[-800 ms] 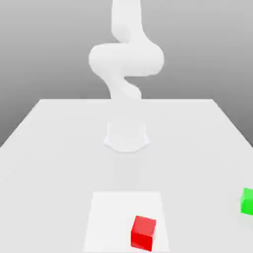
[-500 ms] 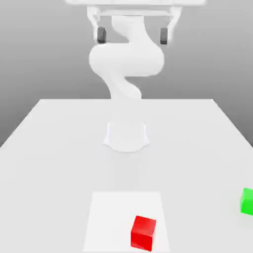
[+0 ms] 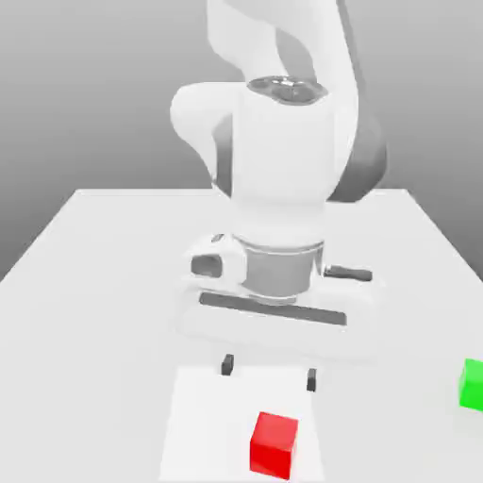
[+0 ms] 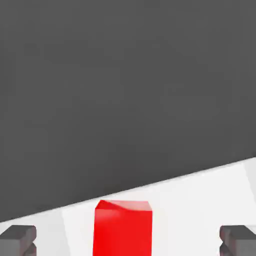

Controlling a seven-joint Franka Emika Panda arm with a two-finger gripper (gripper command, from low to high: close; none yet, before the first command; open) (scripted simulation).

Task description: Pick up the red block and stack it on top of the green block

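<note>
The red block [image 3: 274,444] sits on a paler square patch of the table near the front edge. In the hand view the red block [image 4: 123,227] lies between the two dark fingertips, with wide gaps on both sides. My gripper [image 3: 269,373] hangs open just behind and above it, fingers pointing down, touching nothing. The green block [image 3: 473,384] rests on the table at the exterior view's right edge, partly cut off.
The white arm and its round base [image 3: 243,259] stand at the table's middle, behind the hand. The white table [image 3: 94,283] stretches to both sides, with its far edge against a grey backdrop.
The hand has come down from high above the scene to just over the table behind the red block. Both blocks have stayed put.
</note>
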